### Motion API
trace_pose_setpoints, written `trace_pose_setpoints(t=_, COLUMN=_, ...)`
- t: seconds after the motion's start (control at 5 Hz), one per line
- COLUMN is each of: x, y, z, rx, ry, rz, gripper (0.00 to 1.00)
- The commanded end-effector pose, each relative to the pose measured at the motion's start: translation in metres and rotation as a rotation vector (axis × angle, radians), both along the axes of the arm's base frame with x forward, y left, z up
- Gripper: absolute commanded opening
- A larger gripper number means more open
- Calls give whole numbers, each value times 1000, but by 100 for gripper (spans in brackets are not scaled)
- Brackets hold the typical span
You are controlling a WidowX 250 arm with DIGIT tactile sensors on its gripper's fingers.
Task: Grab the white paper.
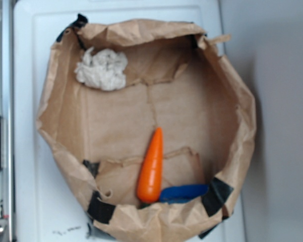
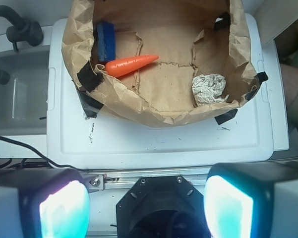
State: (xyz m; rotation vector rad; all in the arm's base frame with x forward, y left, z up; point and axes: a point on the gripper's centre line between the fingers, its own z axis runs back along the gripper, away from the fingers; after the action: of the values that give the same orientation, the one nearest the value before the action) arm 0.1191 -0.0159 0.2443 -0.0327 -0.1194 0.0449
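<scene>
The white paper [image 1: 102,69] is a crumpled off-white wad lying inside the brown paper bag [image 1: 65,121] at its upper left; in the wrist view the paper [image 2: 208,89] sits at the bag's right near wall. An orange carrot [image 1: 151,166] and a blue block [image 1: 184,193] lie at the bag's lower side. My gripper [image 2: 146,206] shows only in the wrist view, its two glowing pads [image 2: 64,210] wide apart at the bottom edge, open and empty, well back from the bag over the robot's base.
The bag [image 2: 139,106] rests on a white tray-like surface [image 2: 153,144]. A grey sink basin [image 2: 17,94] with a dark faucet [image 2: 20,29] lies left of it. A black mount [image 2: 163,208] and metal rail sit below the gripper.
</scene>
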Motion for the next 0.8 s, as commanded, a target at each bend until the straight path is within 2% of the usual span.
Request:
trace_pose_setpoints(t=0.0, x=0, y=0, z=0, rx=0, ry=0, rz=0, gripper=100)
trace_pose_setpoints(t=0.2, x=20, y=0, z=-3, rx=-12, ry=10, rz=-12, gripper=100)
trace_pose_setpoints(t=0.4, x=43, y=17, z=0, rx=-25, ry=-9, rz=-2, gripper=100)
trace_pose_setpoints(t=0.6, x=73, y=18, z=-17, rx=-31, ry=18, rz=-109, gripper=100)
